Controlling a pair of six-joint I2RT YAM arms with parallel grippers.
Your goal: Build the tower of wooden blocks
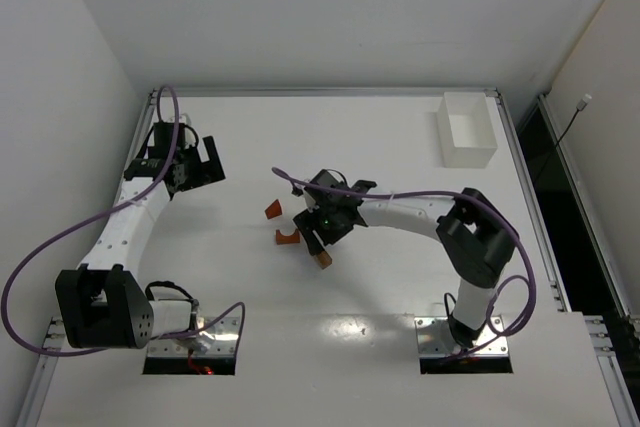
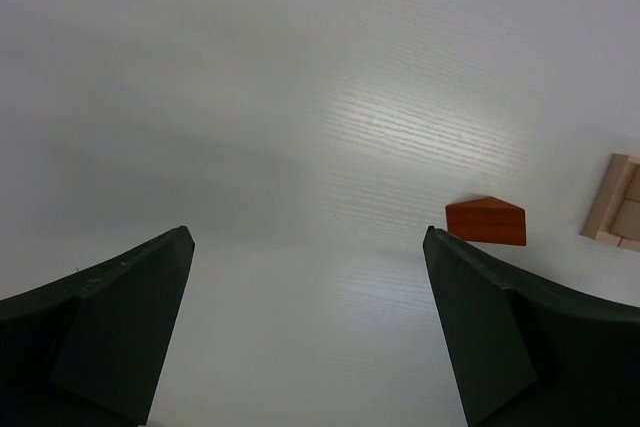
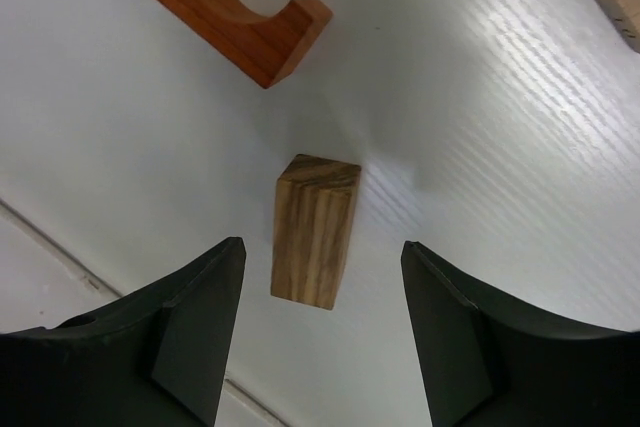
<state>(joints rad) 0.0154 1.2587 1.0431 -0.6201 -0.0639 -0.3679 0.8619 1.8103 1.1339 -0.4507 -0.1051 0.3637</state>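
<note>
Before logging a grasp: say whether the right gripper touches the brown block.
No, the brown block sits between the right gripper's fingers, gaps both sides.

The counter (image 3: pixel 520 107) is white, with a faint linear grain and a soft sheen (glare streaks across it). The rectangular block (image 3: pixel 313 230) is bare wood with a streaky brown grain. The arch block (image 3: pixel 225 12) and wedge block (image 2: pixel 487 222) are smooth, reddish-orange stained wood. The pale blocks (image 2: pixel 612 202) look unfinished. The fingers (image 3: pixel 190 347) of the right end effector (image 3: pixel 322 247) look like matt black plastic.
</note>
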